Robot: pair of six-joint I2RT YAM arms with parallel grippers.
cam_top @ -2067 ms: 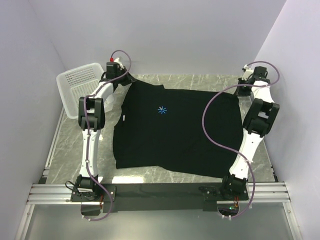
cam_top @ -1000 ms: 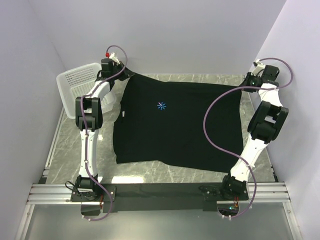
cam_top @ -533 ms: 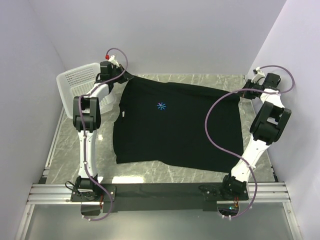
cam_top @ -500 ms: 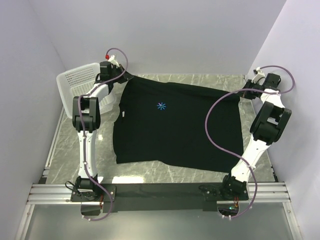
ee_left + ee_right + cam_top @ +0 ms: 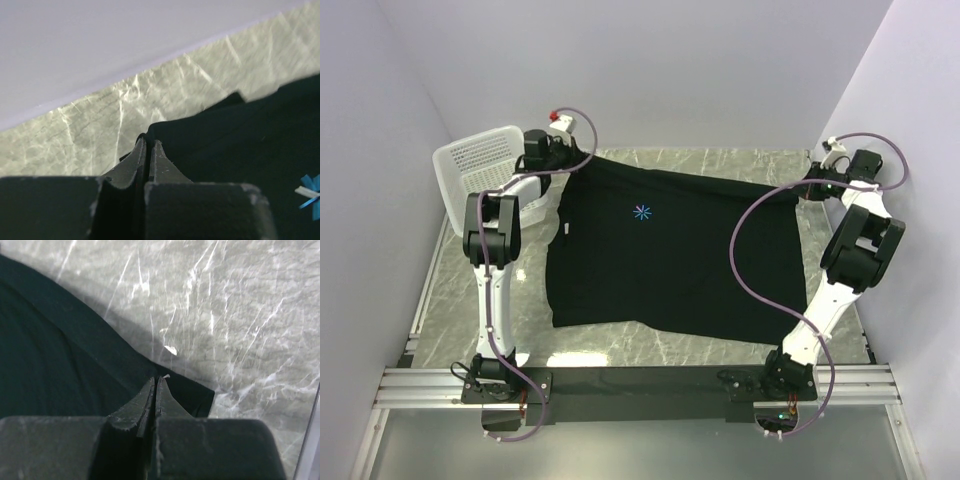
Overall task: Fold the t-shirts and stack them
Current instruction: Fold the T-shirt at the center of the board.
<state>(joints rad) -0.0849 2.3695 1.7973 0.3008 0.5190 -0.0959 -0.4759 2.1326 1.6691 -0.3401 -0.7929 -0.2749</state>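
- Fabric of the t-shirt [image 5: 660,260] is being pinched at two points along its far edge, while the rest is lying spread on the table [image 5: 450,300], between its centre and its near edge.
- Jaws of the left gripper [image 5: 148,145] are being pressed together on a fold of black cloth near the table's far-left corner, just beside the basket [image 5: 475,160].
- Jaws of the right gripper [image 5: 155,382] are likewise being clamped narrowly on the shirt's corner (a thin dark flap on the marble) toward the far-right corner of the table.
- The held edge is being stretched left to right along the table's far side, so the shirt's long axis is running across the table, with the starburst print [image 5: 642,212] sitting nearer the left gripper.
- From both pincers the body of the shirt is lying toward the near edge; judged from this, a fold is being set up in which the far edge would be carried over toward the near edge, each arm being nearer its own end.
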